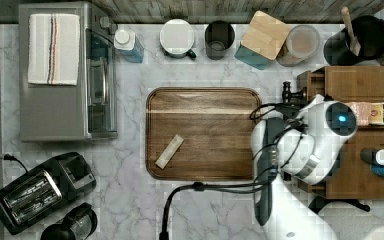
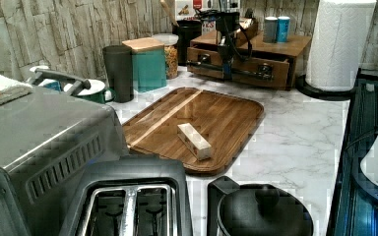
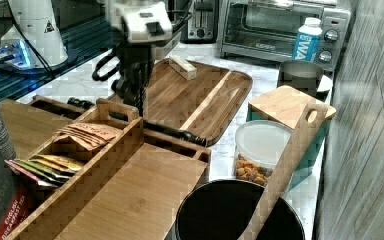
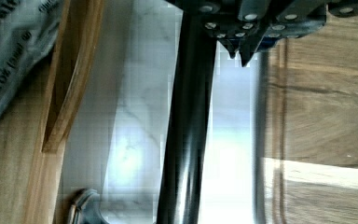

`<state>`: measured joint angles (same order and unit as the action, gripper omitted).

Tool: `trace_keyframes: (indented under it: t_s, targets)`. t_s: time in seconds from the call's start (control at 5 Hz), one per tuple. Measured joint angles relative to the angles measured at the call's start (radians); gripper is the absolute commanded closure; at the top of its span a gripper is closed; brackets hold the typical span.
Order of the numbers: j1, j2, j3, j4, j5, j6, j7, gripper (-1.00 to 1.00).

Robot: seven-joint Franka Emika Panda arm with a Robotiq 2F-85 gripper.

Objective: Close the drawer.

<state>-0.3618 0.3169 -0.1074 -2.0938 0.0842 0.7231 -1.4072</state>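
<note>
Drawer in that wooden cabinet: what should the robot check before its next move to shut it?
1. Medium-brown wooden drawer is open: ok, it stands out from the wooden cabinet.
2. Gripper at the black bar handle: ok.
3. Gripper touching the handle: cannot tell.
4. Nothing jutting from the drawer's gap: cannot tell.
5. Rounded dark wooden tray board apart from the drawer front: ok.
</note>
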Motion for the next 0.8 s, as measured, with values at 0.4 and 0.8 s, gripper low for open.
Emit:
trace_keyframes:
  t_s: [0.4,0.8]
  targets:
    - [-0.109,0.084,0.000,0.132,0.113,-0.078,-0.049,1.00]
    - [-0.041,0.042,-0.014,0.043,-0.011,0.065,0.069,1.00]
